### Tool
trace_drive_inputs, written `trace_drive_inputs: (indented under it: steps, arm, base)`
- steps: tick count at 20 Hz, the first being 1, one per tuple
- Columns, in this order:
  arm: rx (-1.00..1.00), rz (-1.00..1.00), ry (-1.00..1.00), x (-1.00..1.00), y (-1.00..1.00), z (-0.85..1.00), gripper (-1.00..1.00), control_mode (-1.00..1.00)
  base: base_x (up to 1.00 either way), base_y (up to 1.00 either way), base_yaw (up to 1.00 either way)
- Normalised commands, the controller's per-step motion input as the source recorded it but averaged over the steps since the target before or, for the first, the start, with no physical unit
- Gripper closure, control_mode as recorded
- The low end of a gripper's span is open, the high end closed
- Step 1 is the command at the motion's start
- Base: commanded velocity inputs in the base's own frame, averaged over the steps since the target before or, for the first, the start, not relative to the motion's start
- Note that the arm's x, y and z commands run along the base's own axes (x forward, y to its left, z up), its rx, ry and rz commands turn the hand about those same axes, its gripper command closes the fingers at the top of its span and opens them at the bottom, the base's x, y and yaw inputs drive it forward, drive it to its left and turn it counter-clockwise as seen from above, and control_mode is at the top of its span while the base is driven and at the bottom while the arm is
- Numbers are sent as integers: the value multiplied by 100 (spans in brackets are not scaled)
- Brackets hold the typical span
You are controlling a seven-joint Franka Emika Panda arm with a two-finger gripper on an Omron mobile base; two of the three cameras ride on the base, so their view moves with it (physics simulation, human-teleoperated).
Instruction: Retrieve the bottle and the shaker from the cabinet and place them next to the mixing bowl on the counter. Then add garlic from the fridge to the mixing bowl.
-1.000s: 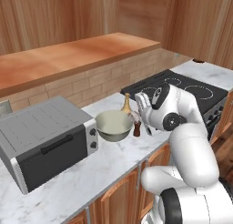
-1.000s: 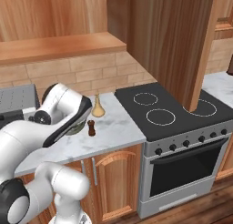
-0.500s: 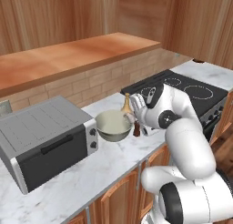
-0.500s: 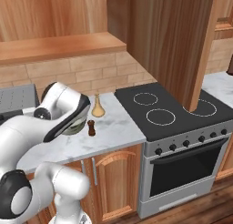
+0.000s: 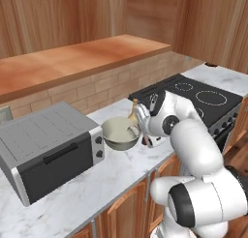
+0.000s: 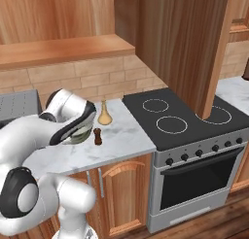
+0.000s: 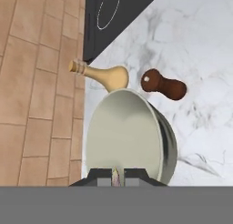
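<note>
The pale metal mixing bowl (image 5: 115, 131) (image 6: 80, 135) (image 7: 127, 136) stands on the marble counter (image 5: 87, 188). A tan bottle (image 5: 133, 111) (image 6: 103, 113) (image 7: 102, 75) and a dark brown shaker (image 6: 97, 136) (image 7: 163, 85) stand upright right beside it, on the stove side. My gripper (image 5: 134, 131) (image 7: 116, 176) hangs over the bowl's rim, pointing into it. Its fingers are shut on a small pale garlic (image 7: 116, 174), of which only a sliver shows between the tips. In the left base view my arm hides most of the shaker.
A grey toaster oven (image 5: 48, 145) stands on the counter left of the bowl. The black stove (image 5: 193, 94) (image 6: 175, 116) lies to the right. A brick wall (image 6: 87, 77) and a wooden shelf (image 5: 77, 55) are behind.
The hand has swung left and lowered from beside the shaker to over the bowl. Bowl, bottle and shaker have not moved.
</note>
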Motion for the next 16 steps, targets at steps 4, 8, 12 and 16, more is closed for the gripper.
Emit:
trace_drive_inputs:
  steps: [4, 8, 12, 16]
  arm:
    - [0, 6, 24, 16, 22, 36, 100, -100]
    - [0, 5, 22, 18, 16, 39, 100, -100]
    - [0, 5, 24, 19, 12, 26, 100, -100]
    - [0, 5, 26, 15, 9, 12, 100, -100]
  base:
    - [0, 0, 0]
    - [0, 0, 0]
    - [0, 0, 0]
    - [0, 0, 0]
